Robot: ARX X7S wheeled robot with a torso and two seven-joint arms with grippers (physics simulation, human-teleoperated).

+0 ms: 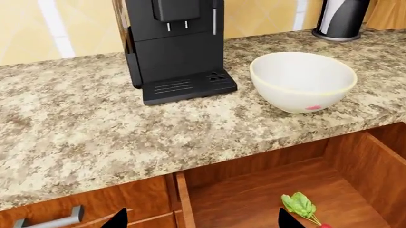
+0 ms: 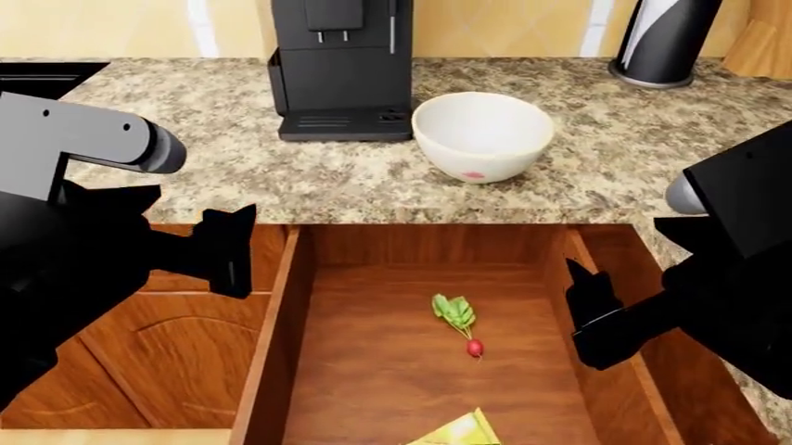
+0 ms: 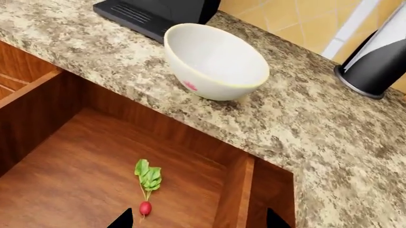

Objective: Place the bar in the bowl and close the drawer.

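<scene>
Both tools, left tool [image 2: 236, 250] and right tool [image 2: 581, 311], are hanging spread, empty; bar [image 2: 461, 431] at radish's [image 2: 461, 324] 6 o'clock, risking a wrong pick.

This is a kitchen: a speckled granite counter [image 2: 223, 139] carries a black coffee machine [image 2: 340, 65], with wooden cabinet fronts [image 2: 148, 362] below and yellow wall tiles [image 1: 70, 28] behind.

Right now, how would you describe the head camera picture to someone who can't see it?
An open wooden drawer holds a small radish and a pale yellow bar at its front. Behind, a white bowl stands empty on the speckled counter; both dark arms hover beside the drawer.
</scene>
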